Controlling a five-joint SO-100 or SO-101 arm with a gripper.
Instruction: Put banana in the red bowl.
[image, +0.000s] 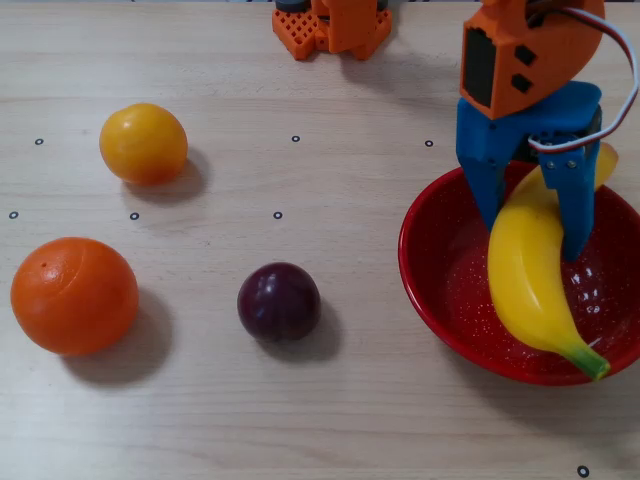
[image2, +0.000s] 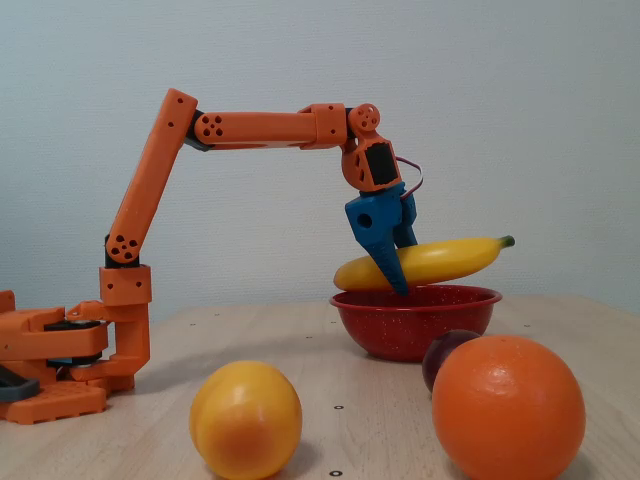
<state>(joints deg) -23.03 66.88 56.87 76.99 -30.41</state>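
- Jaws clamped across the middle of the banana, blue gripper straddling it from above, fruit carried just over the red bowl.
- Sitting almost level in the fixed view, banana right at rim height of the red bowl, whether touching it cannot be told; green stem poking out past the far side.
- Risk one: long and curved, overhanging the rim at the stem end in the overhead view; let go now and could seesaw on the edge and tip out onto the table.
- Risk two: glossy plastic held only at mid-body, so could swivel or slide between the fingers if lowered against the rim.
- Risk three: light-looking bowl, could skid or rock if pressed on one side.
- Nearest the fixed camera: big orange, round yellow-orange fruit, dark plum just behind the orange, all well apart from the bowl.
- Pale wood-grain table, flat, dotted with small black ring marks; nothing else cluttering it.
- Further back: orange arm base at the left, then a plain pale blue-grey wall.
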